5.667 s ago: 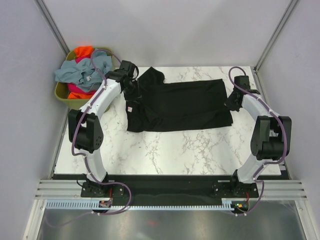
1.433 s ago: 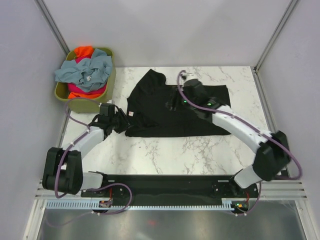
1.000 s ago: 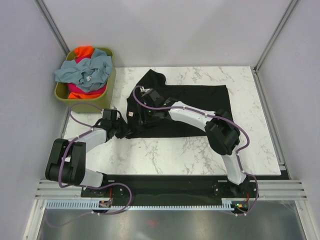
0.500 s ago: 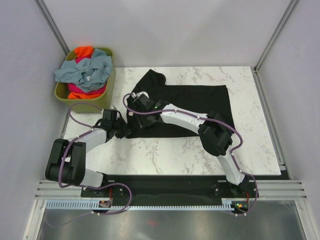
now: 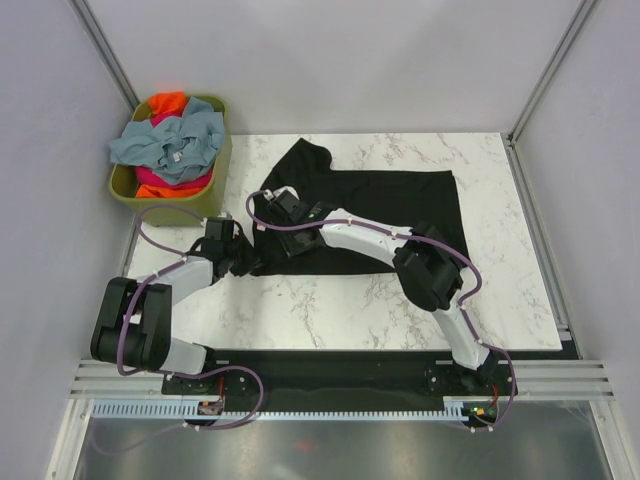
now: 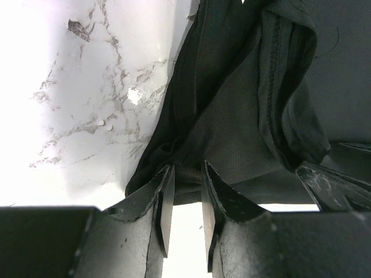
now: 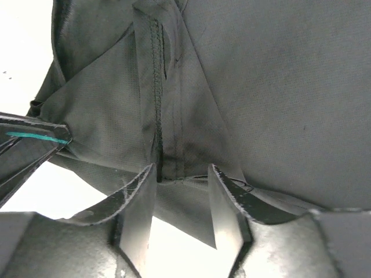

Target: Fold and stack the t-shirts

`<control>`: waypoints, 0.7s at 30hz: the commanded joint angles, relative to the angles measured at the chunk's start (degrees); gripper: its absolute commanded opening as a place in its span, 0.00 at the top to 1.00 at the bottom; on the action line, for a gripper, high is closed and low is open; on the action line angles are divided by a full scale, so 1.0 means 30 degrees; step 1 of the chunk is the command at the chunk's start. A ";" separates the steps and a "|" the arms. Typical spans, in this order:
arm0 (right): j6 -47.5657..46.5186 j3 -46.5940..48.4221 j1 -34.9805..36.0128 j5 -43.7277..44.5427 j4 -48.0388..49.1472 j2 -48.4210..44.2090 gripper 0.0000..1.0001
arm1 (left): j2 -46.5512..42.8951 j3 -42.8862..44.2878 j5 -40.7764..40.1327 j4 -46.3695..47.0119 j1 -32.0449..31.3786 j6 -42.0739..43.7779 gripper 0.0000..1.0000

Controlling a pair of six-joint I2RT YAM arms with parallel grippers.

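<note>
Marble table from above: one black t-shirt lies spread out, with other t-shirts in three colours heaped in one green basket. Left wrist: left fingers clench its corner. Right wrist: right fingers straddle a seam beside them, grip unclear. A clash or a one-layer pinch could skew the fold.

The top camera looks down from the near side; both wrist cameras sit close over the left end of the black t-shirt.

Fingers pinch the bunched black t-shirt.
</note>
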 commanded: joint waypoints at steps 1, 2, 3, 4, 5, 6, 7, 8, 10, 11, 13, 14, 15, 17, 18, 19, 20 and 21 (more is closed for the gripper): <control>-0.0196 -0.0019 0.0059 0.0296 -0.0019 0.0285 0.53 | 0.0265 -0.0392 -0.1155 -0.0178 0.0133 0.0782 0.67; -0.0167 -0.0019 0.0031 0.0267 -0.0019 0.0372 0.53 | 0.0293 -0.0392 -0.1155 -0.0178 0.0133 0.0810 0.67; -0.0167 -0.0019 0.0030 0.0208 -0.0019 0.0344 0.53 | 0.0294 -0.0392 -0.1184 -0.0207 0.0133 0.0810 0.67; -0.0138 -0.0048 0.0030 0.0179 -0.0019 0.0372 0.53 | 0.0294 -0.0392 -0.1184 -0.0207 0.0133 0.0810 0.67; -0.0137 -0.0106 0.0030 0.0121 0.0010 0.0373 0.55 | 0.0294 -0.0392 -0.1184 -0.0207 0.0133 0.0781 0.67; -0.0137 -0.0136 0.0059 0.0149 0.0010 0.0402 0.58 | 0.0265 -0.0392 -0.1184 -0.0207 0.0133 0.0781 0.67; -0.0137 -0.0165 0.0031 0.0178 0.0010 0.0373 0.61 | 0.0264 -0.0392 -0.1155 -0.0236 0.0133 0.0781 0.67; -0.0108 -0.0194 0.0030 0.0237 0.0010 0.0373 0.69 | 0.0264 -0.0421 -0.1184 -0.0207 0.0133 0.0810 0.67; -0.0108 -0.0166 0.0059 0.0353 0.0010 0.0401 0.81 | 0.0293 -0.0392 -0.1184 -0.0207 0.0133 0.0781 0.67; -0.0108 -0.0136 0.0031 0.0383 0.0039 0.0402 0.92 | 0.0294 -0.0392 -0.1184 -0.0236 0.0133 0.0810 0.67; -0.0079 -0.0107 0.0030 0.0471 0.0010 0.0373 1.00 | 0.0323 -0.0392 -0.1184 -0.0207 0.0133 0.0781 0.67; -0.0108 -0.0136 0.0030 0.0530 0.0010 0.0344 1.00 | 0.0294 -0.0392 -0.1155 -0.0236 0.0133 0.0810 0.67; -0.0137 -0.0136 0.0030 0.0675 0.0010 0.0343 1.00 | 0.0294 -0.0392 -0.1184 -0.0207 0.0133 0.0810 0.67; -0.0137 0.0068 0.0030 0.1113 0.0010 0.0372 1.00 | 0.0322 -0.0392 -0.1184 -0.0178 0.0133 0.0810 0.67; -0.0166 0.0156 0.0030 0.1290 -0.0019 0.0402 1.00 | 0.0323 -0.0392 -0.1242 -0.0178 0.0133 0.0810 0.67; -0.0138 0.0505 -0.0057 0.1495 -0.0135 0.0402 1.00 | 0.0294 -0.0392 -0.1214 -0.0207 0.0133 0.0810 0.67; -0.0137 0.0770 -0.0115 0.1758 -0.0253 0.0576 1.00 | 0.0294 -0.0392 -0.1242 -0.0207 0.0133 0.0810 0.67; 0.0124 0.1004 -0.0406 0.1906 -0.0399 0.0636 1.00 | 0.0323 -0.0392 -0.1214 -0.0207 0.0133 0.0810 0.67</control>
